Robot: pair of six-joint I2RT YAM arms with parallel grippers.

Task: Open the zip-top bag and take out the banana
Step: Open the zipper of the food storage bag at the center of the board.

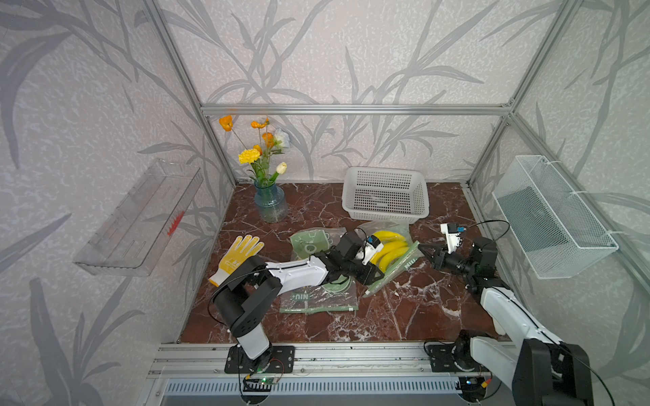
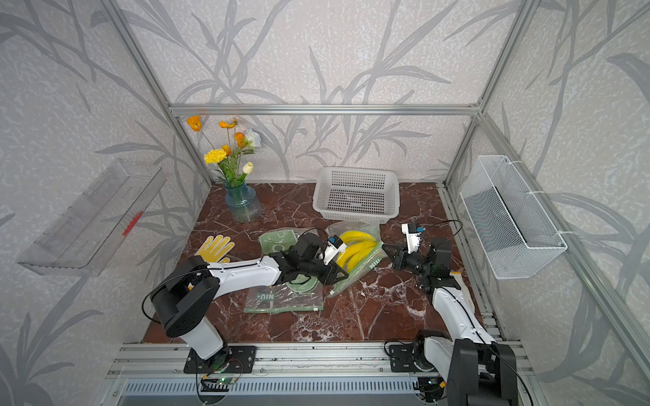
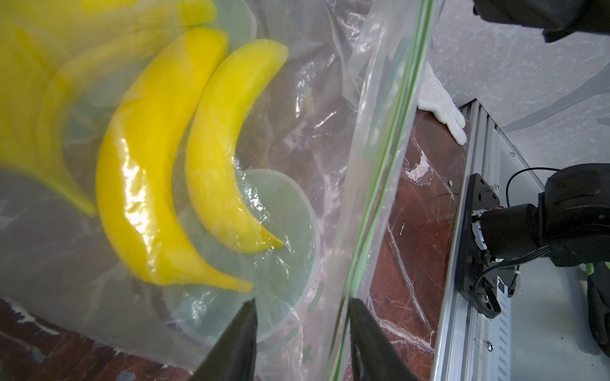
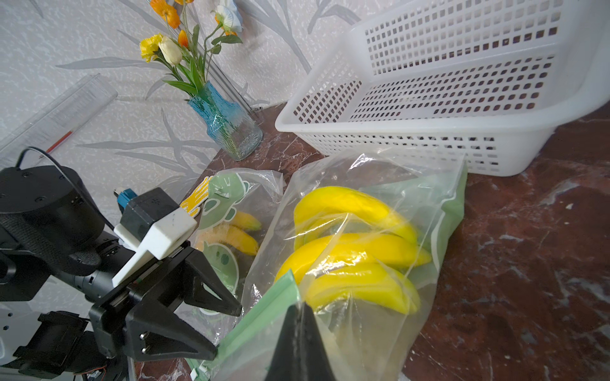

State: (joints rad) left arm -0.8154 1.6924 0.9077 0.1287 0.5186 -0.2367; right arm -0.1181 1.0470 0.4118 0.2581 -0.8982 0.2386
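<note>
Your left gripper (image 3: 303,301) stands with jaws parted astride the zip (image 3: 386,184) of the bag (image 1: 401,228), grasping nothing. The bananas (image 1: 388,246) lie inside the bag, on the surface before the basket (image 1: 387,214). Your right gripper (image 4: 298,308) is clenched on the bag's lip. Judgement: opening is in hand and extraction is outstanding. The left wrist view shows the zip looking joined along that stretch; both top views cannot resolve it.

Bananas (image 3: 142,198) in bag (image 3: 313,82); left claw (image 3: 302,301) astride zip (image 3: 392,132).
</note>
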